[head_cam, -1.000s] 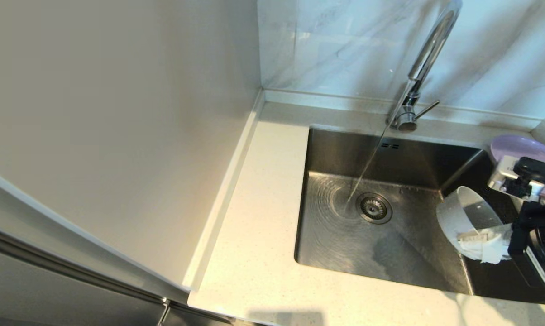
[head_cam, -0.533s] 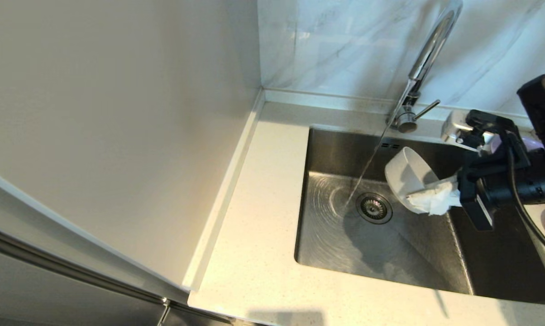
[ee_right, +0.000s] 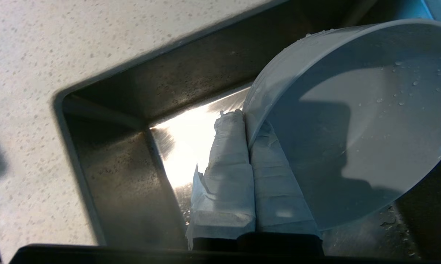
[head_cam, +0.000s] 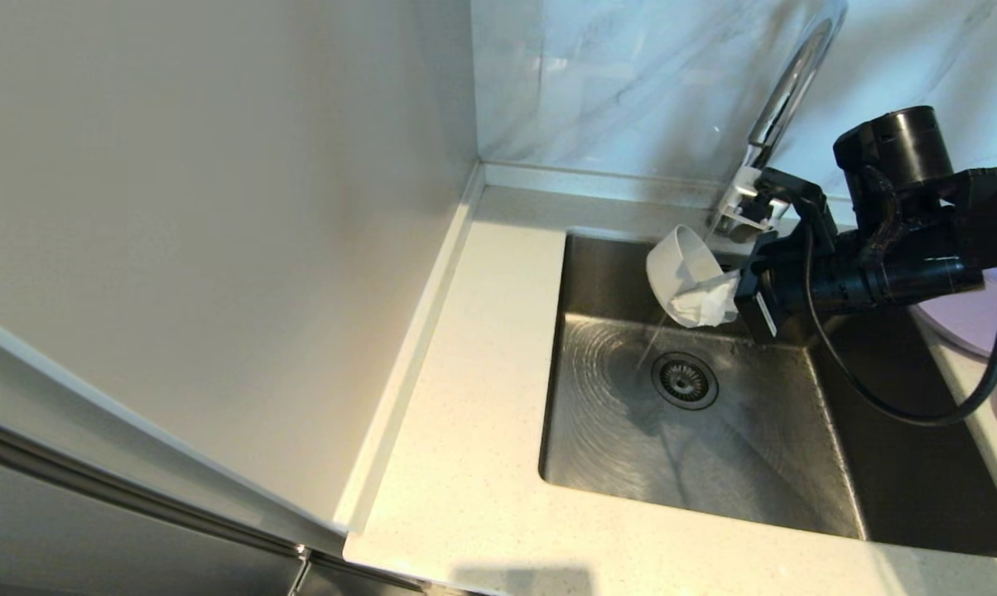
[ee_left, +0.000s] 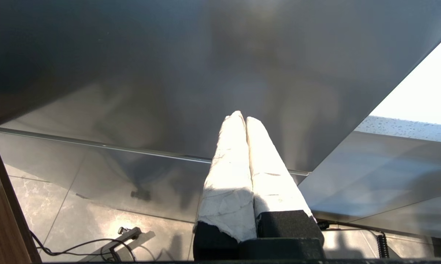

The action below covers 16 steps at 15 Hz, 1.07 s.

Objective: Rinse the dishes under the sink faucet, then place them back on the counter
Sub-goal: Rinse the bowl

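Swung up-left towards the faucet stream: bowl pinched at rim by right gripper. Looks light, stiff, wet-slick. Left gripper pressed together, parked.

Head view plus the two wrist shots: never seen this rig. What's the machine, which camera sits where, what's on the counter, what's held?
It is a two-armed robot at a kitchen sink.

The head view comes from a camera on its head, looking down at the work. The other two pictures come from cameras on the wrists, looking along the padded fingers.

In the head view the right gripper reaches in from the right. Its fingers are clamped on the rim of the bowl, holding it tilted near the water running from the faucet. The right wrist view shows the same pinch up close, with droplets inside the bowl.

The lilac plate lies on the counter to the right of the sink.

The left gripper appears only in its own wrist view, shut on nothing, parked beyond the counter's edge.
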Tool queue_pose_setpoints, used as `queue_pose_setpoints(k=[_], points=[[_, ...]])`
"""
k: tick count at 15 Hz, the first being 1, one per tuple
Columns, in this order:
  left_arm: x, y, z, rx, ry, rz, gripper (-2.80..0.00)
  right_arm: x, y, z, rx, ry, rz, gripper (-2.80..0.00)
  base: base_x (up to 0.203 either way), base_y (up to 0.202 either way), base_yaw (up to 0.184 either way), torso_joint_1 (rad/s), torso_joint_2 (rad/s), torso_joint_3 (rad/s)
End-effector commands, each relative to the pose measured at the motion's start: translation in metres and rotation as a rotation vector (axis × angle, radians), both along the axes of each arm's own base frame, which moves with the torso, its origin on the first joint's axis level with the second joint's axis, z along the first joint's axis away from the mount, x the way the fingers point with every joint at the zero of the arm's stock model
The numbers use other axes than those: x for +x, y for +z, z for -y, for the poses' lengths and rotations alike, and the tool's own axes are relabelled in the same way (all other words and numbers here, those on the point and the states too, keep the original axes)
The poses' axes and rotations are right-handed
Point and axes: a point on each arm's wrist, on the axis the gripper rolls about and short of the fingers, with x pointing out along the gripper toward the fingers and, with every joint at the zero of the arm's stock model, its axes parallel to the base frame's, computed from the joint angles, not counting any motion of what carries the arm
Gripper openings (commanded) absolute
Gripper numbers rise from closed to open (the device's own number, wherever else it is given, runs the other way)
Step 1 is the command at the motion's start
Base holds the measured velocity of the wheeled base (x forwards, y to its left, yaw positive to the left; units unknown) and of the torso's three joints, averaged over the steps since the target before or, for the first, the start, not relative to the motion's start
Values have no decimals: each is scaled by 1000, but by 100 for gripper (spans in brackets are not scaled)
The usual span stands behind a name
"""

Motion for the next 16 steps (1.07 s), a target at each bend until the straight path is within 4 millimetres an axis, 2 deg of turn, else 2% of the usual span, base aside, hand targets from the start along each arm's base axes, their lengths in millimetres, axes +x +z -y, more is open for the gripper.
queue_pose_setpoints(k=[1,12,16], points=[[0,0,0,0,0,0,-280,9,-5,-2,6,-12,-19,-280,0,0,0,0,0,0],[0,0,0,0,-1,0,-280,25,2,10,79,-240,-38,-280,0,0,0,0,0,0],[0,0,0,0,0,0,-280,17,11,40,138,-354,-57,-280,0,0,0,0,0,0]])
